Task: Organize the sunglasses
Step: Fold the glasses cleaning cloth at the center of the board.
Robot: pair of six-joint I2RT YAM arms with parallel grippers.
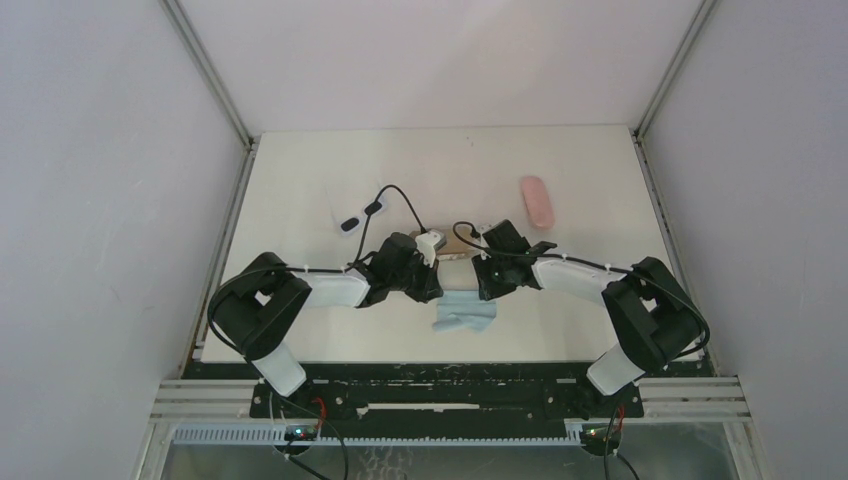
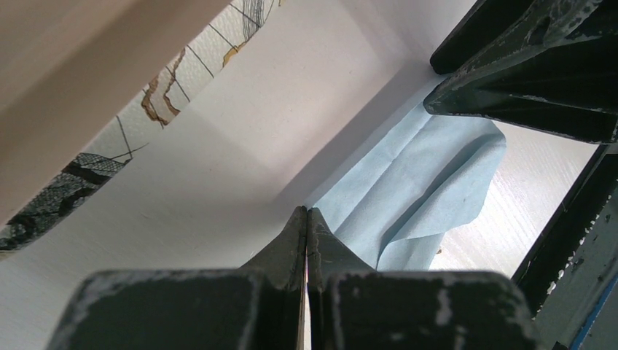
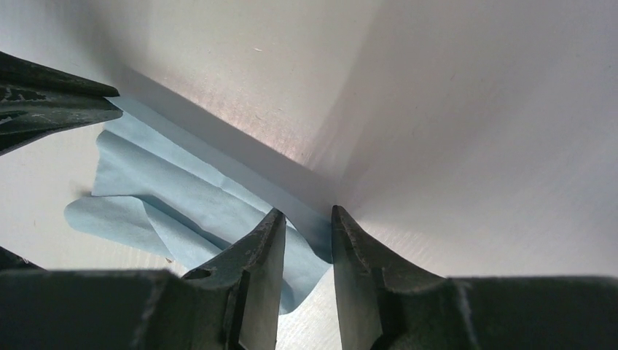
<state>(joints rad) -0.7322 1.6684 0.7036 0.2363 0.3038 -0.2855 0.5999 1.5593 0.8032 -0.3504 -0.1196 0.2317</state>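
The white-framed sunglasses (image 1: 360, 214) lie on the table, up and left of both grippers. Beside them a thin black cable arcs toward the left wrist. My left gripper (image 1: 435, 275) (image 2: 307, 211) is shut, its tips pinching the edge of a light-blue cloth. My right gripper (image 1: 484, 277) (image 3: 306, 211) faces it from the other side with its jaws open and the cloth's edge between them, its tips at the cloth's corner (image 3: 437, 131). The cloth stretches between the two grippers.
A crumpled light-blue cloth (image 1: 465, 315) (image 2: 423, 182) (image 3: 167, 197) lies partly on the table, toward the near edge. A pink oval case (image 1: 537, 201) rests at the back right. Grey walls close in the table on both sides.
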